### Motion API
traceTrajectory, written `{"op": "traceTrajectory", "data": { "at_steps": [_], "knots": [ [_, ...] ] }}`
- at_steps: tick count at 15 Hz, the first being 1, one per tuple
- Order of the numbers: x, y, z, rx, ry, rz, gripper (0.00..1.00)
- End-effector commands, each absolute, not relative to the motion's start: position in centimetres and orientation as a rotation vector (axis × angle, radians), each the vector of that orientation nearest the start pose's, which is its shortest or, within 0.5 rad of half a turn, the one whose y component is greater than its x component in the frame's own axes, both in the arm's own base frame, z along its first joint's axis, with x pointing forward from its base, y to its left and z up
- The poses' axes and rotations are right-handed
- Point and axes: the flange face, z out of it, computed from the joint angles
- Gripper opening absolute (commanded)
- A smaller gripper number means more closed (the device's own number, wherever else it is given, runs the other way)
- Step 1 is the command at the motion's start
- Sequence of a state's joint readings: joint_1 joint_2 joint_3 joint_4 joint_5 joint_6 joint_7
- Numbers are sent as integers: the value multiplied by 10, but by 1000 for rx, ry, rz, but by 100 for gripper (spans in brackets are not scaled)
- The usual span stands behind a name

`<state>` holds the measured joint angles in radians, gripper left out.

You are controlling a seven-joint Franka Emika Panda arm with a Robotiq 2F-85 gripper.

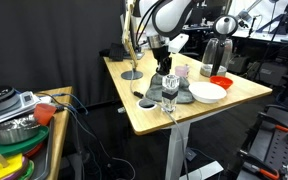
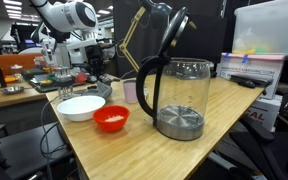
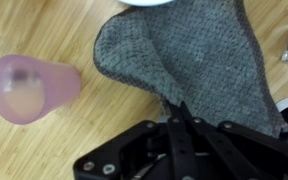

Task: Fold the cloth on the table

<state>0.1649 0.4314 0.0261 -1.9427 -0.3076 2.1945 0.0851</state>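
The grey cloth (image 3: 184,55) lies on the light wood table (image 1: 149,115), next to the white bowl (image 1: 208,91). It also shows in an exterior view (image 1: 181,94). In the wrist view my gripper (image 3: 182,105) has its two fingers pressed together at the near edge of the cloth, pinching it. That edge looks raised and creased. In both exterior views the gripper (image 1: 165,72) (image 2: 92,62) hangs low over the table beside the bowl (image 2: 81,107). The cloth itself is plain to see there.
A pink cup (image 3: 34,88) (image 1: 182,71) stands close beside the cloth. A red bowl (image 2: 111,118), a glass kettle (image 2: 179,95), a small black disc (image 1: 146,103) and a lamp base (image 1: 132,75) share the table. A lower side surface holds pots and dishes (image 1: 14,120).
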Motion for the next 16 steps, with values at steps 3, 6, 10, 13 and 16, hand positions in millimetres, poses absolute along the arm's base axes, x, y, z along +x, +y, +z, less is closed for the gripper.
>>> {"op": "traceTrajectory", "data": {
  "at_steps": [3,6,10,13,16],
  "knots": [
    [571,129,247,-3251,-608,456,0],
    [565,142,254,-3183,-620,497,0],
    [559,150,248,-3124,-603,559,0],
    [555,151,238,-3067,-590,624,8],
    [556,150,226,-3030,-574,668,36]
  ]
}}
